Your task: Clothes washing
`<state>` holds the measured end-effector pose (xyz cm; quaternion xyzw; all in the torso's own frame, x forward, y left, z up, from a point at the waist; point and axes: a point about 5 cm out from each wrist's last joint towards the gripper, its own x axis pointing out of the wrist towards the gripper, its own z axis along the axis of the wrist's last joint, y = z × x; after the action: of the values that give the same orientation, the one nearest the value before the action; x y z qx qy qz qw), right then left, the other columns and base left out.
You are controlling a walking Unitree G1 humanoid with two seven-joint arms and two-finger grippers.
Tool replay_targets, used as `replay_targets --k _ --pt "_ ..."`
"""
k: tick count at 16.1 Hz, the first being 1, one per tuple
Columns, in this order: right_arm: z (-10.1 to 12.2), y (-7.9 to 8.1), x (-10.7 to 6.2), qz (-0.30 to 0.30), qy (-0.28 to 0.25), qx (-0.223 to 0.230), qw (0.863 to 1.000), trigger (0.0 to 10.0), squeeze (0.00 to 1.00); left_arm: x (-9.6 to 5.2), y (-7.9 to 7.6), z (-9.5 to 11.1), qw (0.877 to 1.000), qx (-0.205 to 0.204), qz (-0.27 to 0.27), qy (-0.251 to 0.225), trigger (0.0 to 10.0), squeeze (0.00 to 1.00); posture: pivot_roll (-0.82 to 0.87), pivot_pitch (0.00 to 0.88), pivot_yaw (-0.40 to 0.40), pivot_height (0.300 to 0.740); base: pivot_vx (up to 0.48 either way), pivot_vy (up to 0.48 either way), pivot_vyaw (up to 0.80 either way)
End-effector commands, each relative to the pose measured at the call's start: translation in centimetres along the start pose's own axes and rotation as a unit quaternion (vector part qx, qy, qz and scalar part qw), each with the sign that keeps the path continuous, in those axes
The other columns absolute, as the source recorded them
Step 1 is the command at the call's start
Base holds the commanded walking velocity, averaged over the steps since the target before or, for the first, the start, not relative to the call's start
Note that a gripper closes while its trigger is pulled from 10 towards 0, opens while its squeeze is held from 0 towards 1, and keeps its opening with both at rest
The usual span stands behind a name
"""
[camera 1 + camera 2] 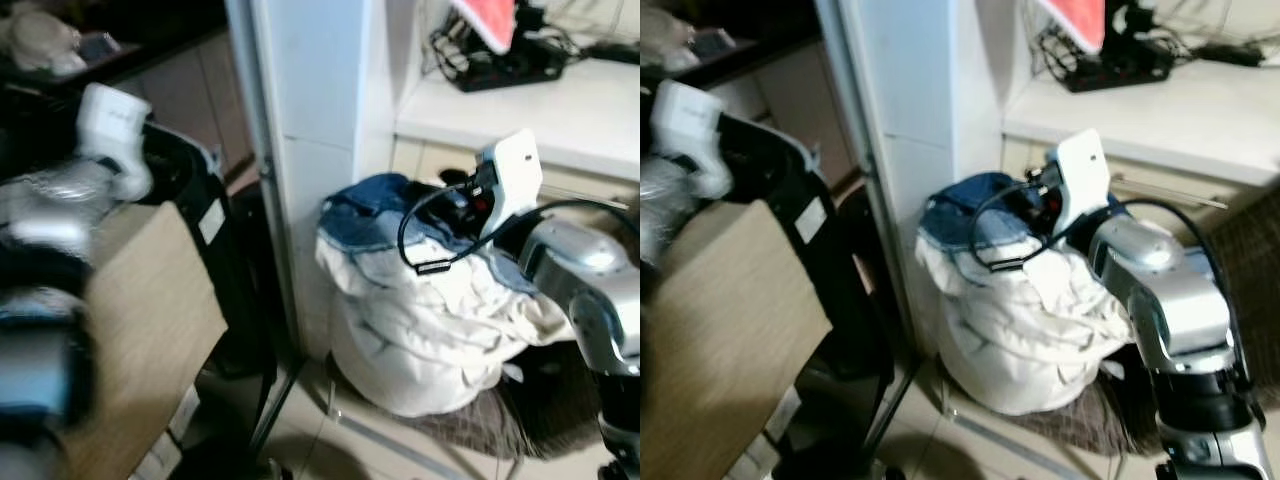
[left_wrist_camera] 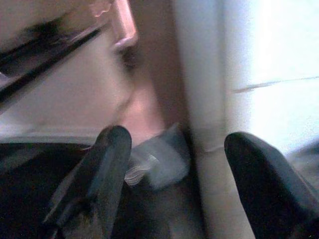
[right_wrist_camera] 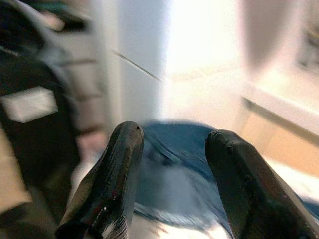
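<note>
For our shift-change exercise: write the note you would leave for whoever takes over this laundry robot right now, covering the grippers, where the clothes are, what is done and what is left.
Right gripper: open, holding nothing, hovering just above the blue denim garment.
Left gripper: open, holding nothing, raised on the robot's left near the black bin.
Clothes: the denim lies on top of the white laundry bag, which stands on a brown chair seat against the white pillar, below the counter.
Done: the right arm has reached the bag.
Left: grasp the denim, lift it out, then carry on with the remaining laundry. Views are blurred; check before closing.
</note>
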<state>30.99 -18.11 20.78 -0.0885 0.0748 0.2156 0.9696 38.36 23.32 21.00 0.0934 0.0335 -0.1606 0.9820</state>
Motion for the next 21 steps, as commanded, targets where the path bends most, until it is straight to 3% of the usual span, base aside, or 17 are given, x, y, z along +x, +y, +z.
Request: replay_targets --k 1,2,3,5,8,10,14,18,21 --pt "-1.0 -0.6 0.0 -0.017 0.025 -0.011 0.999 10.0 1.00 0.3 -2.1 1.1 0.998 0.000 -0.047 -0.044 10.0 0.00 -0.12 0.000 0.093 0.740 0.000 0.000 0.00" --pt "-2.1 -1.0 0.0 -0.013 0.048 -0.006 0.999 10.0 1.00 0.6 -5.3 1.3 0.991 -0.020 -0.111 -0.071 10.0 0.00 -0.12 0.000 0.094 0.740 0.000 0.000 0.00" --pt "-2.6 -1.1 0.0 -0.001 0.057 0.001 0.998 10.0 1.00 0.7 -6.7 1.5 0.987 -0.025 -0.138 -0.080 10.0 0.00 -0.12 0.000 0.094 0.740 0.000 0.000 0.00" --pt "-4.9 -2.3 0.5 0.014 0.085 0.018 0.996 10.0 1.00 0.6 -12.0 0.8 0.971 -0.027 -0.224 -0.082 10.0 0.00 -0.13 0.000 0.101 0.740 0.000 0.000 0.00" --pt "-6.1 -2.9 1.6 0.035 0.085 0.052 0.994 10.0 1.00 -0.3 -14.6 0.2 0.964 0.000 -0.256 -0.073 10.0 0.00 -0.13 0.000 0.104 0.740 0.000 0.000 0.00" --pt "-7.2 -3.1 2.7 0.050 0.108 0.071 0.990 10.0 1.00 -1.5 -15.5 -1.0 0.951 0.054 -0.302 -0.048 10.0 0.00 -0.12 0.000 0.101 0.740 0.000 0.000 0.00" --pt "-8.1 -3.2 4.3 0.047 0.122 0.066 0.989 10.0 1.00 -3.1 -15.3 -2.3 0.942 0.088 -0.323 -0.018 10.0 0.00 -0.08 0.022 0.101 0.740 0.000 0.000 0.00" --pt "-8.4 -2.9 6.1 0.026 0.116 0.060 0.991 10.0 1.00 -4.1 -15.4 -2.0 0.947 0.084 -0.310 -0.021 10.0 0.00 -0.04 0.075 0.104 0.740 0.000 0.000 0.00" --pt "-9.2 -2.8 6.4 0.005 0.136 0.040 0.990 10.0 1.00 -4.9 -15.8 -2.2 0.944 0.081 -0.318 -0.015 10.0 0.00 -0.03 0.091 0.099 0.740 0.000 0.000 0.00"
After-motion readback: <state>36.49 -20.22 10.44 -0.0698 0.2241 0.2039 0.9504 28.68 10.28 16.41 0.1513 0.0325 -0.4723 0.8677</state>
